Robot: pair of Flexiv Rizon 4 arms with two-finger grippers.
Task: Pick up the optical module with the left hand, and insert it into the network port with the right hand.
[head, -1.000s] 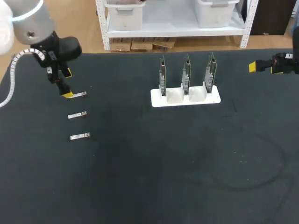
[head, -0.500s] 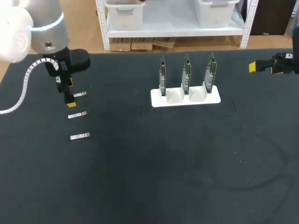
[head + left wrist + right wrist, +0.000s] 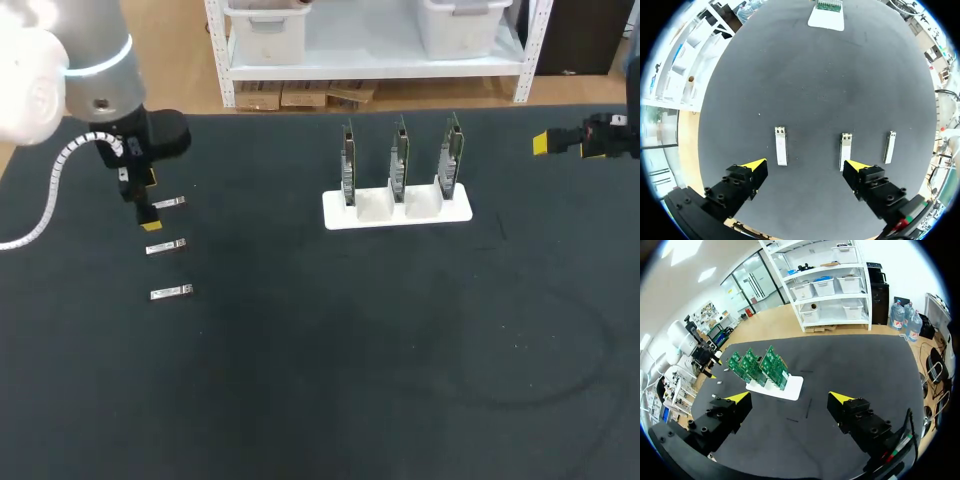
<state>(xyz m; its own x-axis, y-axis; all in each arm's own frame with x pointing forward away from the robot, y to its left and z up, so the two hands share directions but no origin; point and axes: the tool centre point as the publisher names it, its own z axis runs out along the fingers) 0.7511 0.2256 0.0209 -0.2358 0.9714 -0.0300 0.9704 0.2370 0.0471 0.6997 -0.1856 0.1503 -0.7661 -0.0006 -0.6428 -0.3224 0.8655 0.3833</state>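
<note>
Three small silver optical modules lie in a row at the table's left: the far one [image 3: 170,202], the middle one [image 3: 166,246] and the near one [image 3: 171,292]. My left gripper [image 3: 148,195] hangs open above the left end of the far module. From the left wrist, the far module [image 3: 781,145] lies ahead between the fingers, the middle module [image 3: 845,150] just ahead of one fingertip, and the near module [image 3: 889,146] outside it. Three upright green circuit boards [image 3: 399,160] stand in a white holder [image 3: 372,212]. My right gripper [image 3: 548,143] is open at the far right edge, holding nothing.
The right wrist view has the boards [image 3: 760,367] on their white holder [image 3: 790,386] ahead of the open right gripper [image 3: 790,397], with my left arm [image 3: 695,347] beyond them. The black table mat [image 3: 350,350] is bare in the middle and front.
The left arm moved down and its wrist straightened, bringing the gripper over the far module's end; it has barely moved in the last half second. The right arm kept still.
</note>
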